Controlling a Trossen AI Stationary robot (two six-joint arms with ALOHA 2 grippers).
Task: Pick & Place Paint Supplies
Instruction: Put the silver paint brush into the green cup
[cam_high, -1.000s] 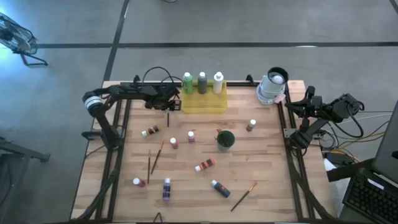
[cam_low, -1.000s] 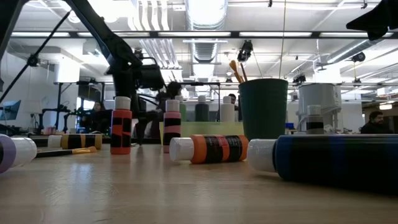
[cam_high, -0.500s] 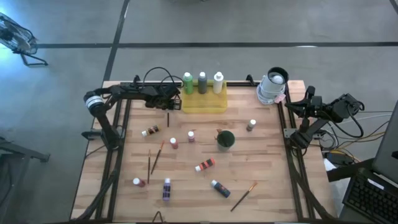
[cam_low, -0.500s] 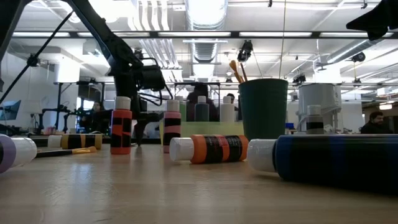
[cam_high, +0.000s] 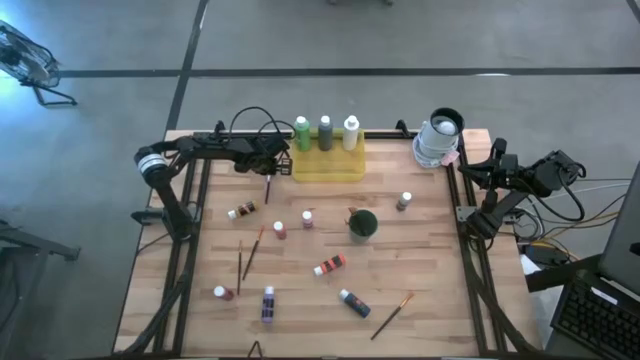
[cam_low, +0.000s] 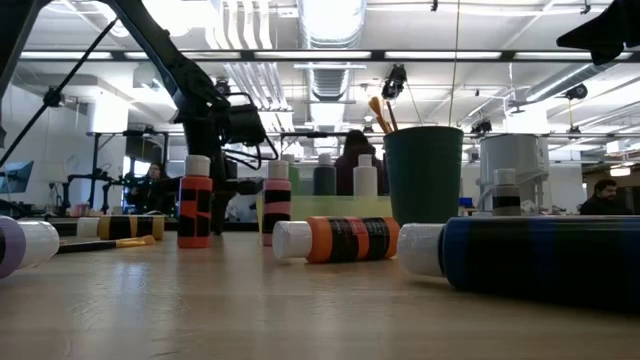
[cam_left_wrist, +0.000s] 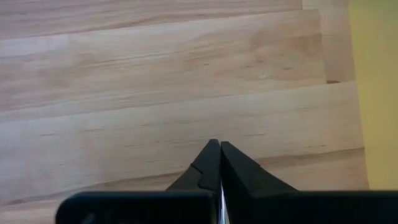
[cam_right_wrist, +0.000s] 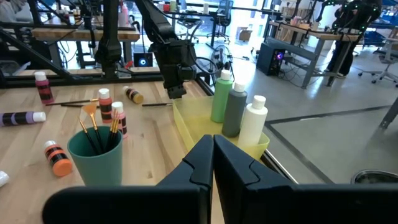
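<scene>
- Our left gripper hovers near the table's far edge, just beside the yellow tray's left end, fingers pressed together on a thin paintbrush.
- Our right gripper waits off the table's right edge, jaws shut and empty.
- Three bottles stand in the tray; other paint bottles and paintbrushes lie scattered mid-table around the green cup.
</scene>
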